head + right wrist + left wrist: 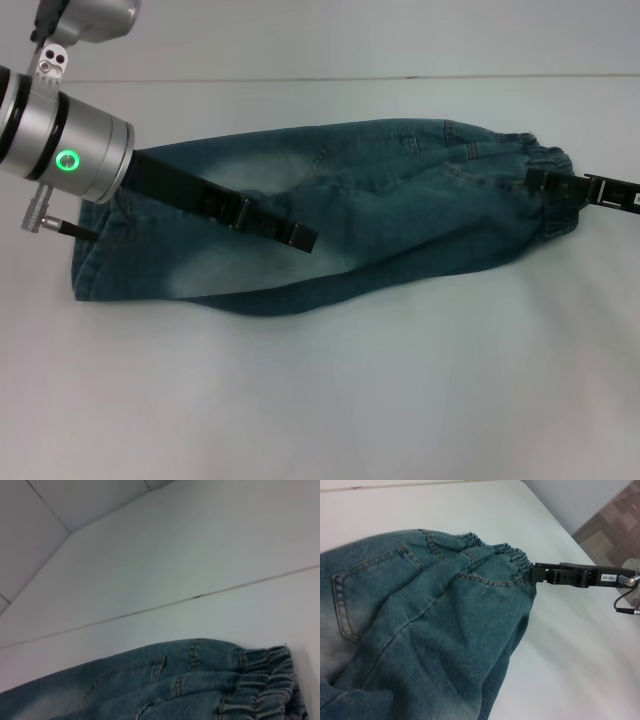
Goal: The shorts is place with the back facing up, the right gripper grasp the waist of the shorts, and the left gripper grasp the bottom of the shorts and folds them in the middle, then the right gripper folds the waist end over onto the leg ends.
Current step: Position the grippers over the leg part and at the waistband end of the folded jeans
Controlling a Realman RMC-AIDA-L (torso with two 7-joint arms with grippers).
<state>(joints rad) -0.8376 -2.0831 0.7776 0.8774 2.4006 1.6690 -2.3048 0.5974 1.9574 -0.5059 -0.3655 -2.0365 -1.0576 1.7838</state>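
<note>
Left gripper (300, 236) lies over the shorts' (400, 210) hem end, toward the worktop's (320, 400) left edge; it is open, not gripping. Shorts stretch lengthwise across the worktop's middle, apparently already halved. Right gripper (545, 182) is open at the waist (550, 165) near the right edge. Next, likely: grip and carry that waist leftward onto the leg ends (90, 265), left gripper clearing first.
</note>
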